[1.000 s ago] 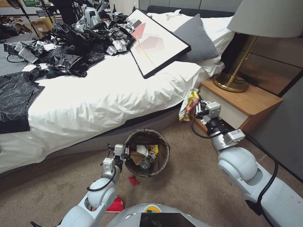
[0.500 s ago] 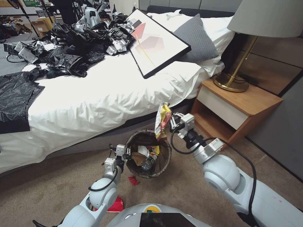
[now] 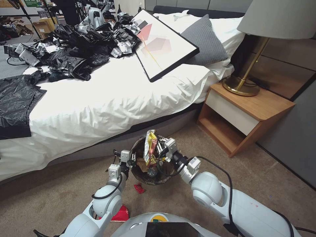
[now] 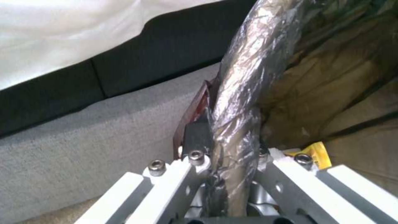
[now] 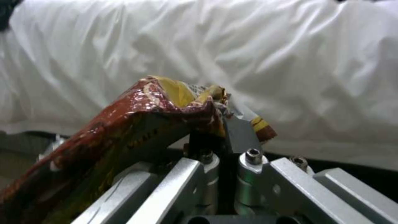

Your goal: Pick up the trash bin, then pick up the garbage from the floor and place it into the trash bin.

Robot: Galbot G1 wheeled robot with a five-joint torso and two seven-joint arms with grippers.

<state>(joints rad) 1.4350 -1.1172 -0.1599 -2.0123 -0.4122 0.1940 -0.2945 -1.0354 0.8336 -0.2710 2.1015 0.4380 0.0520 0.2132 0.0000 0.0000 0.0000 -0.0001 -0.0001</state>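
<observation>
The trash bin [image 3: 154,182], round with a dark liner over its rim, stands on the carpet by the bed. My left gripper [image 3: 131,160] is shut on its near-left rim; the left wrist view shows the fingers [image 4: 198,137] clamped on the liner-wrapped rim [image 4: 242,93]. Directly above the bin's opening, my right gripper [image 3: 159,145] is shut on a yellow-and-red snack wrapper [image 3: 150,148], which hangs down. The right wrist view shows the crumpled wrapper [image 5: 136,121] pinched at the gripper [image 5: 217,137]. Inside the bin lie brown paper and a clear bottle [image 3: 152,171]. A small red packet [image 3: 139,188] lies on the floor.
The bed [image 3: 108,98] runs across behind the bin, with a heap of black bags [image 3: 79,46], a framed picture [image 3: 161,42] and a grey pillow [image 3: 204,41] on it. A wooden nightstand [image 3: 243,115] with a lamp stands at right. Another red piece [image 3: 120,214] lies under my left arm.
My right arm has swung left from beside the nightstand, carrying the snack wrapper to above the bin's opening. The left gripper and the bin have stayed put.
</observation>
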